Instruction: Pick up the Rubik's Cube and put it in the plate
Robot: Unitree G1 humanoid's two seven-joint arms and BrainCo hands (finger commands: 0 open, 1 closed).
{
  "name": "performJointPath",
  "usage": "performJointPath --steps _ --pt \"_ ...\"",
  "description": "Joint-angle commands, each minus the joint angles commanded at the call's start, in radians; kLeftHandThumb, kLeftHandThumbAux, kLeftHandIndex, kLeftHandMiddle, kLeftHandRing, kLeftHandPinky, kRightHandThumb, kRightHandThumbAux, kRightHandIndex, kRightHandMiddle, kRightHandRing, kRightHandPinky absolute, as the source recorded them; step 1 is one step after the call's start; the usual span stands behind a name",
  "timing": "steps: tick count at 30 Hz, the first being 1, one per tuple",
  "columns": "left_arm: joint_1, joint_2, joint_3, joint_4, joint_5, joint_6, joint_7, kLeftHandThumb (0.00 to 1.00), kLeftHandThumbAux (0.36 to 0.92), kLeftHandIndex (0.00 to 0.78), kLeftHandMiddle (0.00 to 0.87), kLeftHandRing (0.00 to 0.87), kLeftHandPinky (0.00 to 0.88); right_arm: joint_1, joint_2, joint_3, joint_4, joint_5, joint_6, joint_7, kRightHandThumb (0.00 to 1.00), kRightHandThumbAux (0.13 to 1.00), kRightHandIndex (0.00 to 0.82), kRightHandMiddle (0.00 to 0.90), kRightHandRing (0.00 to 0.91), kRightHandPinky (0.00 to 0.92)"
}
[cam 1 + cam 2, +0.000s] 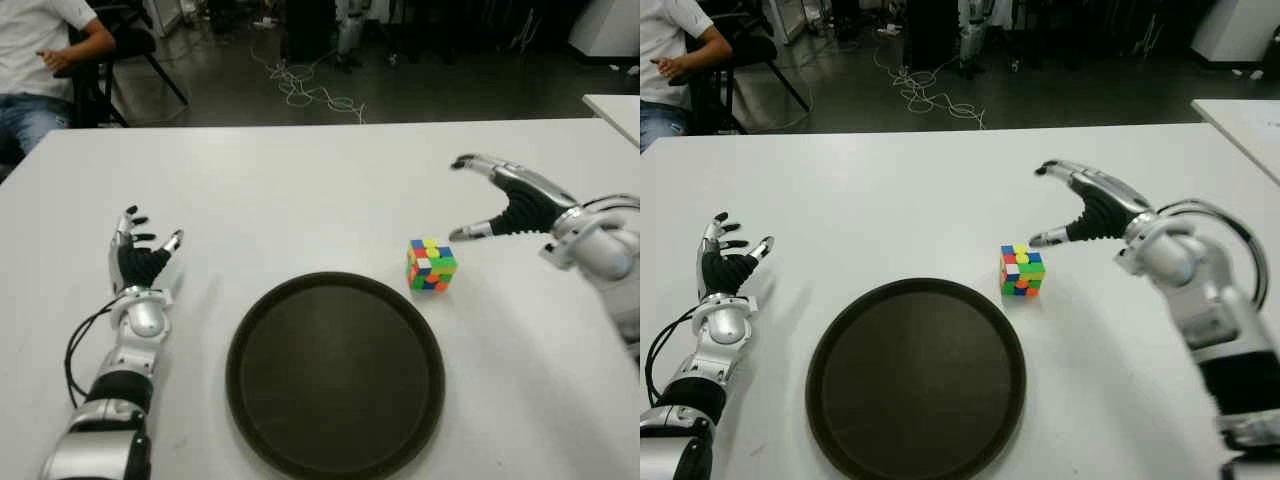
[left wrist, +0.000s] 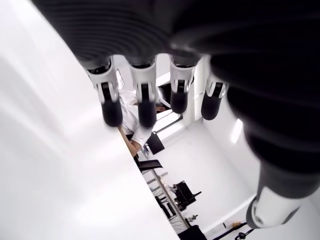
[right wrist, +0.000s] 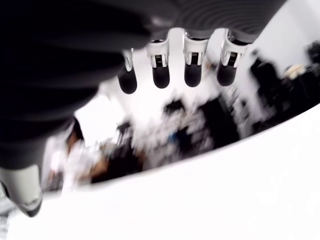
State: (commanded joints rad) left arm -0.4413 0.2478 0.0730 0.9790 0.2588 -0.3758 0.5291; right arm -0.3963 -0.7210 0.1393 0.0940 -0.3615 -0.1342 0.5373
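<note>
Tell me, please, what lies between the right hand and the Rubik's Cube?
Nothing: in the eye views only bare white table separates the open right hand from the Rubik's Cube, which sits beside the plate.

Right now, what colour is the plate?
Dark brown, nearly black; the plate shows best in the left eye view.

A robotics lab or workshop.
A broad white worktable [image 1: 300, 180] stands on a dark grey floor where loose white cables [image 1: 300, 85] lie coiled, a seated person in a white shirt [image 1: 40, 50] waits nearby, and equipment lines the background.
</note>
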Motion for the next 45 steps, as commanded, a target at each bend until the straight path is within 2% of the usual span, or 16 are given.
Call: performJointPath --steps 8,11,14,17,19,23,25,27,28,29,31,32,34,37,41,45 --pt "0.002 -0.004 -0.006 -0.005 -0.002 -0.004 0.015 0.0 0.7 0.0 0.052 0.076 0.099 -0.041 -0.029 0.017 0.02 0.04 -0.037 0.116 0.0 0.566 0.076 0.092 0.081 0.072" --pt "0.002 -0.004 -0.007 -0.004 -0.004 -0.008 0.016 0.0 0.703 0.0 0.094 0.139 0.192 -0.048 -0.034 0.016 0.026 0.04 -0.055 0.125 0.0 0.566 0.073 0.093 0.079 0.076" --pt "0.001 -0.003 -0.007 -0.003 -0.007 -0.012 0.015 0.0 0.703 0.0 0.165 0.274 0.343 -0.05 -0.035 0.014 0.026 0.037 -0.06 0.128 0.0 0.56 0.067 0.088 0.076 0.078" --pt "0.001 -0.003 -0.006 -0.002 -0.01 -0.015 0.011 0.0 0.699 0.0 0.335 0.515 0.575 -0.048 -0.034 0.011 0.018 0.033 -0.054 0.129 0.0 0.55 0.064 0.086 0.077 0.084" --pt "-0.001 -0.002 -0.005 0.0 -0.013 -0.015 0.009 0.0 0.695 0.0 0.39 0.589 0.628 -0.051 -0.034 0.011 0.008 0.035 -0.044 0.136 0.0 0.547 0.064 0.087 0.077 0.087" --pt "-0.001 -0.004 -0.005 0.004 -0.015 -0.017 0.008 0.0 0.683 0.0 0.424 0.647 0.654 -0.053 -0.026 0.014 -0.003 0.035 -0.038 0.139 0.0 0.553 0.068 0.085 0.07 0.089" --pt "-0.001 -0.003 -0.006 0.006 -0.014 -0.018 0.009 0.0 0.677 0.0 0.348 0.547 0.548 -0.055 -0.02 0.016 0.0 0.031 -0.043 0.132 0.0 0.564 0.072 0.085 0.068 0.093" --pt "-0.002 -0.002 -0.007 0.008 -0.014 -0.02 0.01 0.0 0.681 0.0 0.356 0.546 0.572 -0.067 -0.007 0.024 0.015 0.027 -0.055 0.12 0.0 0.574 0.075 0.088 0.071 0.104" --pt "-0.002 -0.002 -0.007 0.008 -0.014 -0.022 0.01 0.0 0.687 0.0 0.438 0.608 0.638 -0.074 0.001 0.028 0.025 0.025 -0.062 0.114 0.0 0.582 0.082 0.143 0.136 0.193" --pt "-0.002 -0.002 -0.007 0.006 -0.014 -0.024 0.011 0.0 0.689 0.0 0.467 0.631 0.663 -0.084 0.012 0.035 0.039 0.021 -0.069 0.106 0.0 0.585 0.084 0.163 0.16 0.225" --pt "-0.001 -0.003 -0.008 0.005 -0.014 -0.025 0.011 0.0 0.697 0.0 0.524 0.693 0.717 -0.093 0.02 0.042 0.053 0.017 -0.076 0.099 0.0 0.602 0.095 0.301 0.308 0.375" --pt "0.0 -0.003 -0.008 0.005 -0.014 -0.026 0.012 0.0 0.698 0.0 0.532 0.702 0.724 -0.099 0.026 0.047 0.064 0.013 -0.08 0.092 0.0 0.605 0.096 0.32 0.329 0.396" --pt "0.0 -0.004 -0.009 0.005 -0.013 -0.026 0.014 0.0 0.709 0.0 0.509 0.706 0.708 -0.105 0.034 0.052 0.078 0.008 -0.086 0.082 0.0 0.627 0.104 0.469 0.488 0.531" --pt "0.001 -0.005 -0.011 0.001 -0.011 -0.019 0.017 0.0 0.713 0.0 0.519 0.711 0.719 -0.107 0.041 0.054 0.078 0.0 -0.078 0.071 0.0 0.656 0.102 0.613 0.64 0.666" --pt "0.002 -0.007 -0.013 -0.005 -0.009 -0.011 0.023 0.0 0.71 0.0 0.476 0.695 0.7 -0.112 0.054 0.06 0.076 -0.018 -0.047 0.055 0.0 0.669 0.069 0.739 0.771 0.778" --pt "0.0 -0.008 -0.011 0.0 -0.014 -0.01 0.024 0.0 0.703 0.0 0.566 0.718 0.734 -0.114 0.067 0.065 0.071 -0.04 -0.019 0.038 0.0 0.689 0.061 0.797 0.824 0.823"
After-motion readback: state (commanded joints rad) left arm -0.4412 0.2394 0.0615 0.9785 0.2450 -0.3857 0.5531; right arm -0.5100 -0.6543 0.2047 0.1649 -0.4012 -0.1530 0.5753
